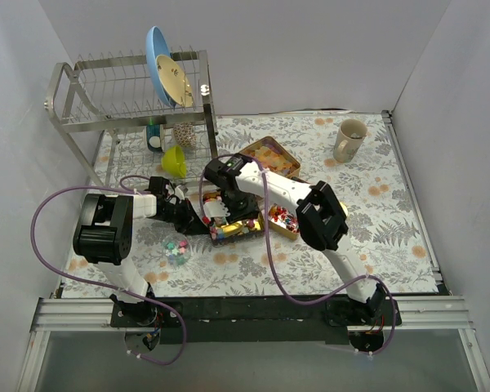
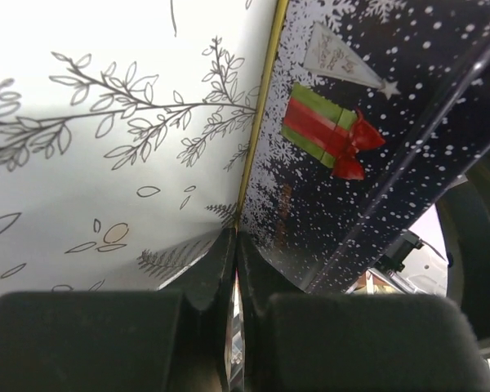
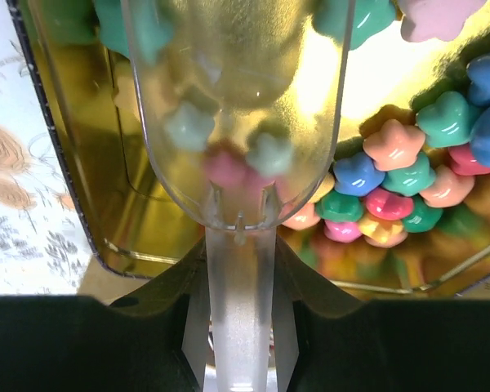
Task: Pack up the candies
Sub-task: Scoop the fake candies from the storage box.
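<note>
L end effector (image 2: 235, 245) is pressed together on the rim of a tin (image 2: 376, 98), pinching its thin wall. The tin's outside is dark blue w/ white snow dots and a red-green gift print. R end effector (image 3: 238, 269) clamps the handle of a clear scoop (image 3: 237, 106), w/ a finger tight on each side. The scoop bowl sits inside the same tin, above its gold floor. Star candies (image 3: 394, 145) in pink, blue, teal and peach are heaped on the tin's right side. A few more show through the scoop's plastic; can't tell if they lie in it or under it.

In the top view both arms meet at this tin, mid-desk (image 1: 392, 212), L arm at its left wall and R arm reaching over it. A 2nd tin (image 1: 283, 220) just right of it holds small sweets, mostly red and white. A clear container (image 1: 175, 250) of pastel candies lies near the L arm, apart from both tins. A 3rd open tin lies behind them, and a mug (image 1: 349, 139) stands back right. A rack (image 1: 122, 90) at back left holds a blue plate (image 1: 157, 57).
</note>
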`<action>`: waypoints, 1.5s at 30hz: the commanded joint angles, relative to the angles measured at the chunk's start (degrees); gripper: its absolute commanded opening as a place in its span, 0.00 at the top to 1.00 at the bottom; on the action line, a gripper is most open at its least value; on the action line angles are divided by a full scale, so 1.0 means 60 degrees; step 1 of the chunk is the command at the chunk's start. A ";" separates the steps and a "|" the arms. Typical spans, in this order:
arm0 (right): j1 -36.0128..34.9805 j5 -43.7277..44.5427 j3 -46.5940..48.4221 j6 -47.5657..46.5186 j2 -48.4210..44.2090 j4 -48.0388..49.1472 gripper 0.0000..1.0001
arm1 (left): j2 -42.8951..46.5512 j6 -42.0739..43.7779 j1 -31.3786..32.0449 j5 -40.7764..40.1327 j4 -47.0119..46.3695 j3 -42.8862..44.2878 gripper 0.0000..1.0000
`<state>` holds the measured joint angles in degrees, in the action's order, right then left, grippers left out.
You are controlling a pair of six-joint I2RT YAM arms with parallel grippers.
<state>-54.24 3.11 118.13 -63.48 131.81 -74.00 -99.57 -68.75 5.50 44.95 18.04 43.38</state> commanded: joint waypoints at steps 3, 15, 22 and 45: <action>0.0280 -0.2787 -0.2223 0.0387 -0.1839 0.2222 0.99 | 0.0057 0.0120 0.0080 -0.0064 -0.0035 0.0549 1.00; 0.1187 -0.4429 -0.4467 0.0575 -0.3408 0.3953 0.99 | 0.0159 0.1189 -0.0066 0.0140 0.1151 0.1515 1.00; 0.1993 -0.5221 -0.4804 0.0751 -0.3715 0.4027 0.99 | 0.0174 0.2039 -0.0286 0.0404 0.2046 0.2175 0.93; -0.0553 -0.1473 -0.0720 0.0634 -0.3440 0.1493 0.99 | 0.2371 0.5702 -0.3538 -0.0192 0.5591 0.2717 0.66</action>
<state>-52.93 -12.49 109.82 -59.55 109.45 -60.51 -91.13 -38.79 -14.87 48.49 48.84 59.42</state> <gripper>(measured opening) 0.366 0.341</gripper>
